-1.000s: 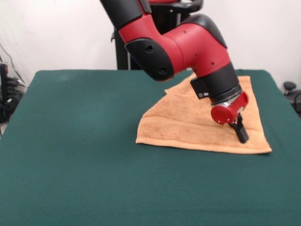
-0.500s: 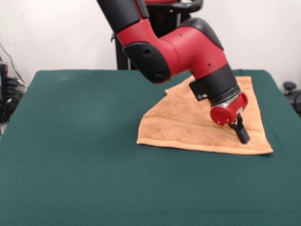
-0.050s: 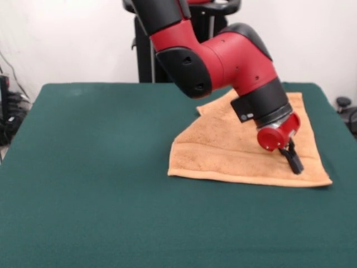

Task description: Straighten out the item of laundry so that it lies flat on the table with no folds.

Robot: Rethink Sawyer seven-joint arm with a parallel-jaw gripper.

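on the right half of the table [image 3: 83,167] the towel [image 3: 223,151] lies still folded over itself into a rough triangle. the gripper [image 3: 294,162] presses down near its front right corner, fingers drawn together, apparently pinching the cloth there. this looks like the dragging step. next the top layer needs pulling clear so the hidden half opens out flat.

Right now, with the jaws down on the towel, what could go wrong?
1. The gripper presses near the towel's front edge, so dragging may slide the whole towel instead of unfolding it.
2. The towel is near the table's right side; more pulling that way could take a corner over the edge.
3. The folded upper part may crease more.
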